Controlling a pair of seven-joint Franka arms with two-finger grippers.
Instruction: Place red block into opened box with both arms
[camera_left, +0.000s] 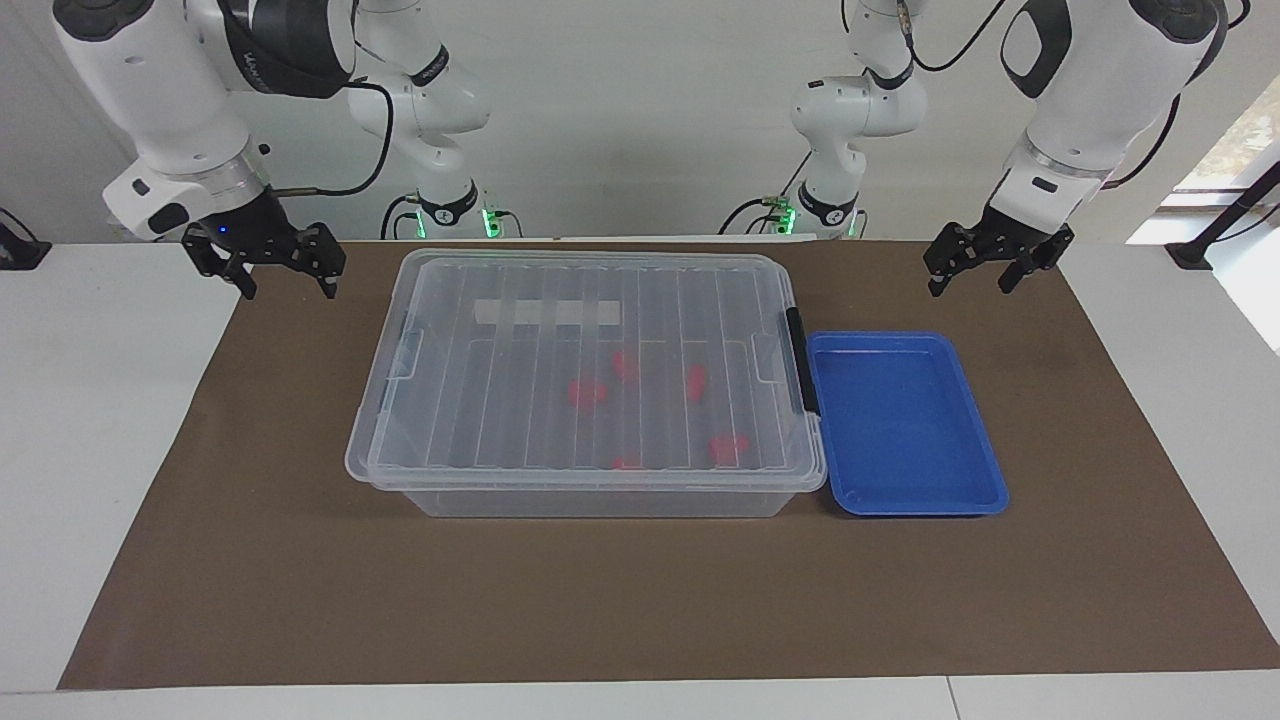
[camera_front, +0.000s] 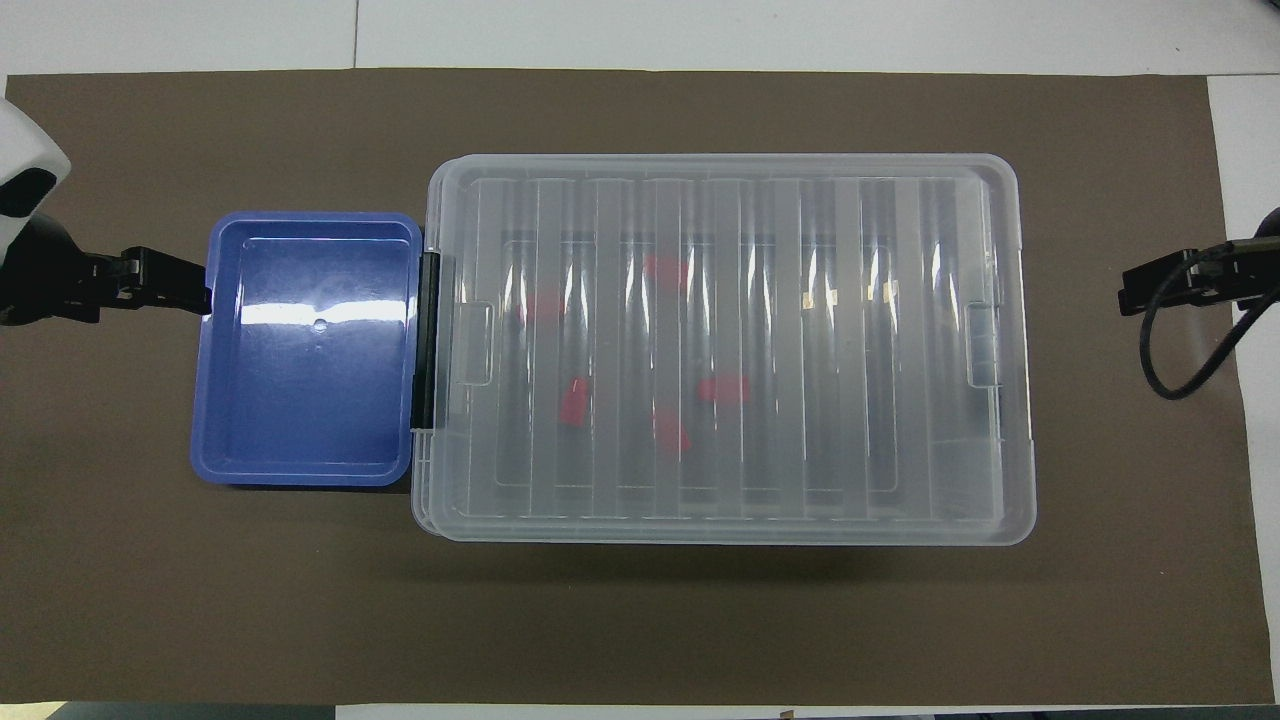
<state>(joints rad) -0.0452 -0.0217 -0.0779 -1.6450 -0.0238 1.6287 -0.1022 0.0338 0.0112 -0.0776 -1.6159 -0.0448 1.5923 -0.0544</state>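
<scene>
The box (camera_left: 590, 490) is a large clear bin in the middle of the brown mat, with its ribbed lid (camera_front: 730, 340) lying flat on top. Its black latch (camera_left: 796, 360) is on the short side toward the left arm's end. Several red blocks (camera_left: 588, 392) lie inside and show through the lid, among them a red block (camera_front: 722, 390). My left gripper (camera_left: 970, 284) hangs open and empty over the mat, off the blue tray's outer edge; it shows too as the left gripper (camera_front: 190, 288). My right gripper (camera_left: 288, 288) hangs open and empty over the mat's edge, off the box's other short side, seen also as the right gripper (camera_front: 1132, 295).
A shallow blue tray (camera_left: 985, 490) with nothing in it lies against the box's latch side, toward the left arm's end. The brown mat (camera_left: 620, 600) covers most of the white table. A loop of black cable (camera_front: 1175, 370) hangs under the right wrist.
</scene>
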